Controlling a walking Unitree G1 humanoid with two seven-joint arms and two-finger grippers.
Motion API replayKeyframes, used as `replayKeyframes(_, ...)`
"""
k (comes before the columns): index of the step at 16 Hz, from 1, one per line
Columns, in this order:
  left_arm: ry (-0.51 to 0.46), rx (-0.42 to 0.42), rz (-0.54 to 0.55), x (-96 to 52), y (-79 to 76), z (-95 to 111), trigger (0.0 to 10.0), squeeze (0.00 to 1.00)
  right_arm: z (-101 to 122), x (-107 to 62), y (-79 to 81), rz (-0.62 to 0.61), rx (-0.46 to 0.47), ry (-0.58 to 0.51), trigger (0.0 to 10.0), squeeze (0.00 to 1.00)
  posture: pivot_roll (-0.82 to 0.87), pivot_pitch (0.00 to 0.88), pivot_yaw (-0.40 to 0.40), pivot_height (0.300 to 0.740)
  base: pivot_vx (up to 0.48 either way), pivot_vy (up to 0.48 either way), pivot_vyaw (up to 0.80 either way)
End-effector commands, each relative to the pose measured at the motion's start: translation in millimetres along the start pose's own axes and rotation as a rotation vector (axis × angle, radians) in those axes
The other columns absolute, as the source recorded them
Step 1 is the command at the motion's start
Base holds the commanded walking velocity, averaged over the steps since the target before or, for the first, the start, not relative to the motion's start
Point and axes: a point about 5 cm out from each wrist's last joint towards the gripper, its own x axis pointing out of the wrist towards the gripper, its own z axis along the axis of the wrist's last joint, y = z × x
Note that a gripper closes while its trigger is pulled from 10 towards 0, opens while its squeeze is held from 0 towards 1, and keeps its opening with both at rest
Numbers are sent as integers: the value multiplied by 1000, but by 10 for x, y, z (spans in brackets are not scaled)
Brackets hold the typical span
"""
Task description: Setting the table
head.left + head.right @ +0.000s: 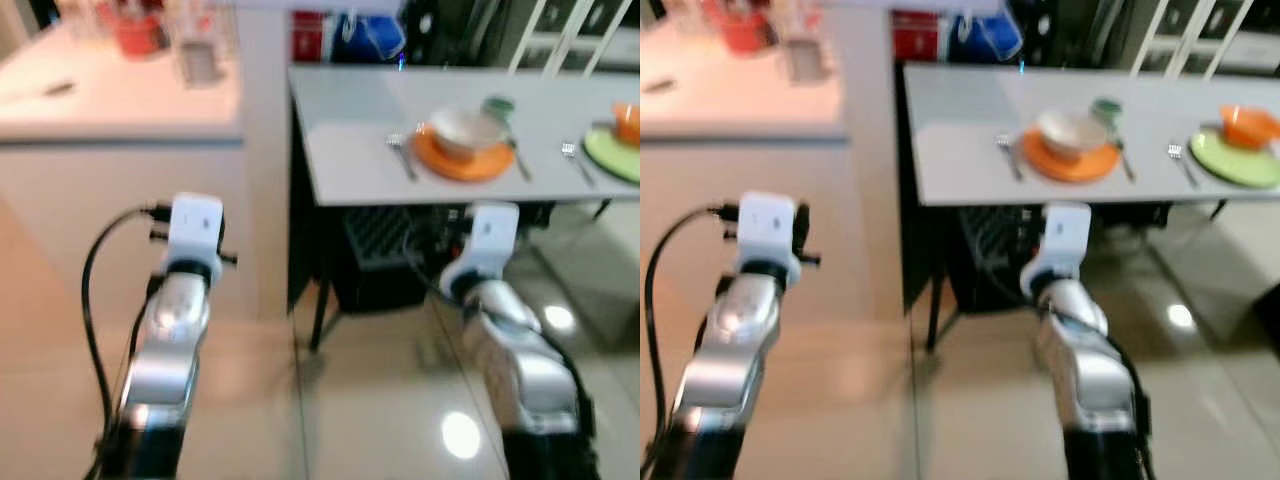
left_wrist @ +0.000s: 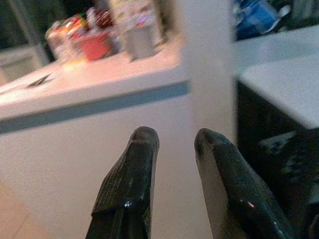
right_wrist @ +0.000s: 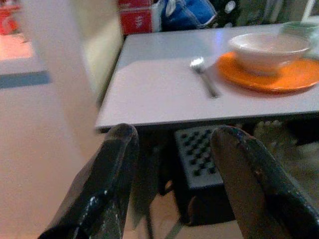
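Note:
A grey table stands ahead on the right. On it an orange plate holds a white bowl. A fork lies to the plate's left, another utensil to its right, and a green cup stands behind. At the far right a green plate carries an orange bowl, with a fork beside it. My left gripper is open and empty, facing a white counter. My right gripper is open and empty, just short of the table's near edge.
A white counter on the left holds a red container and a grey cup. A dark crate sits under the table. Red and blue items lie behind the table. The floor is glossy beige tile.

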Motion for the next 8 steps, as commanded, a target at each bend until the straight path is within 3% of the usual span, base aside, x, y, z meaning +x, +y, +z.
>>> replayKeyframes(1,-13,3,8,-9,-16,47,10000,0,34,27,17,19,-12,-11,10000,0,1,0,-69,740,0,386,0)
replayKeyframes(4,-11,6,11,-56,13,41,10000,0,29,40,117,51,-8,-11,10000,0,11,0,-70,740,0,382,0)
replayKeyframes(8,-2,-3,16,-70,0,35,10000,0,26,60,96,49,-1,-9,10000,0,15,0,-70,740,0,381,0)
